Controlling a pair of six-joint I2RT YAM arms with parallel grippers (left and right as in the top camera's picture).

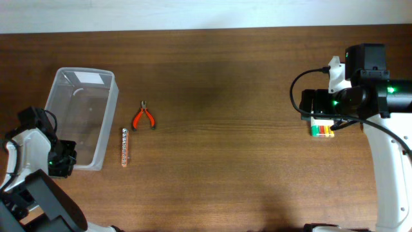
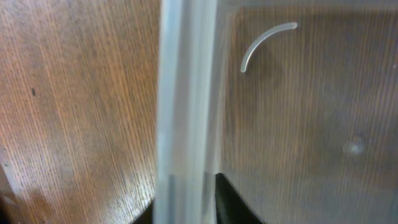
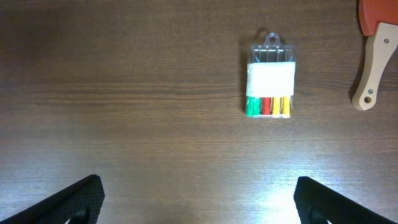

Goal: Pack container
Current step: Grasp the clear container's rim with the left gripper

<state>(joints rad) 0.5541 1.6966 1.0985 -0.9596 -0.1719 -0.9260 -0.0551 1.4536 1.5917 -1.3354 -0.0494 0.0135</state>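
Observation:
The container (image 1: 82,119), a clear plastic bin with nothing in it, stands at the far left of the table. My left gripper (image 1: 62,161) is at its near left corner. In the left wrist view the bin's wall (image 2: 186,93) runs straight up between the two black fingers (image 2: 233,202), and my left gripper (image 2: 186,202) is shut on it. My right gripper (image 1: 315,106) hovers at the far right, wide open (image 3: 199,205) over bare wood. A small clear pack of coloured markers (image 3: 270,84) lies ahead of it, untouched.
Orange-handled pliers (image 1: 144,118) and a strip of small bits (image 1: 125,147) lie just right of the container. A wooden-handled tool with an orange head (image 3: 372,62) lies beside the marker pack (image 1: 322,130). Brown wood stretches across the table's middle.

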